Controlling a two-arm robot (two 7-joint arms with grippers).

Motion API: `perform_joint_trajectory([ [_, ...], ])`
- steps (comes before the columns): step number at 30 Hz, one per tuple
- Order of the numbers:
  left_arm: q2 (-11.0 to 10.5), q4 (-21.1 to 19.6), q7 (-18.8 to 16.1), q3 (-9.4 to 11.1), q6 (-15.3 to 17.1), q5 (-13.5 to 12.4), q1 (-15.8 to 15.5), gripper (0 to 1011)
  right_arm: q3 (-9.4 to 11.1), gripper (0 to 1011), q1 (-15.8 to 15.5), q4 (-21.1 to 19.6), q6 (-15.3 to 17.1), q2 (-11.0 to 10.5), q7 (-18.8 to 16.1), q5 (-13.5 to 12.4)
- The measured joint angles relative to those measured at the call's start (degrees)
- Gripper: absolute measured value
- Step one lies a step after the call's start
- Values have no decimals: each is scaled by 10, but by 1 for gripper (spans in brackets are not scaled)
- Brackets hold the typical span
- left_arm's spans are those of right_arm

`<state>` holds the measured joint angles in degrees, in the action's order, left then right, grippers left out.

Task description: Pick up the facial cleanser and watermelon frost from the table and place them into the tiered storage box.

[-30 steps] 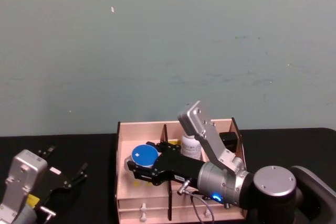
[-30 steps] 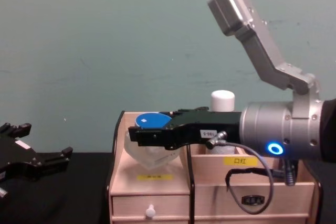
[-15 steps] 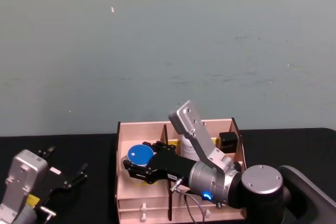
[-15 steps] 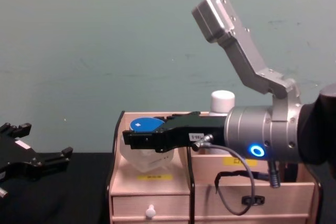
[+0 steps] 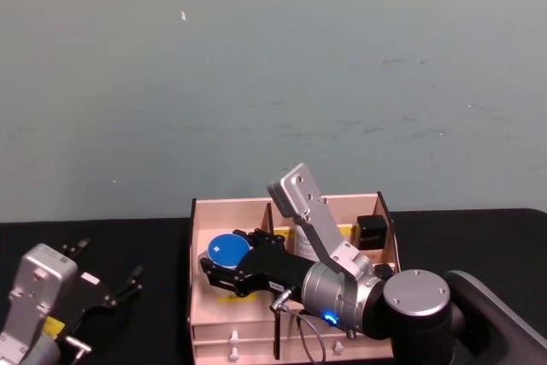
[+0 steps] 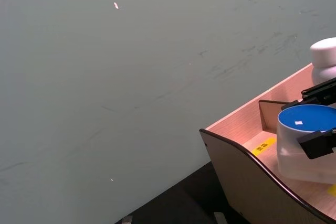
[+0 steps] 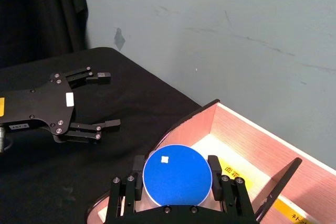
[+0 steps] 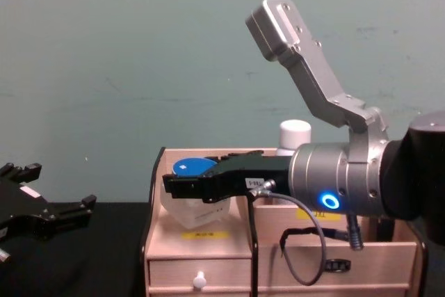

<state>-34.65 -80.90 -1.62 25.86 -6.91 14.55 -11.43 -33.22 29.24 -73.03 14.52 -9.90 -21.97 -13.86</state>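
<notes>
Black table [image 5: 128, 245], blue-lidded jar [image 5: 228, 250], translucent body

Black table [image 5: 128, 241] — teal wall [image 5: 273, 74]

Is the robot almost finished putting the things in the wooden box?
Nearly. A white-capped bottle already stands in the tiered storage box. The right gripper is shut on the blue-lidded jar and holds it in the box's left compartment, so letting go is what's left. The left gripper waits open over the black table, holding nothing.
</notes>
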Motion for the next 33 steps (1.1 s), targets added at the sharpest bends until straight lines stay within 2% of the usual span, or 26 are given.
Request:
perform_joint_trajectory([
  [33, 0, 0, 0, 0, 0, 0, 0, 1001, -2, 735, -1, -1, -1, -2, -2, -2],
])
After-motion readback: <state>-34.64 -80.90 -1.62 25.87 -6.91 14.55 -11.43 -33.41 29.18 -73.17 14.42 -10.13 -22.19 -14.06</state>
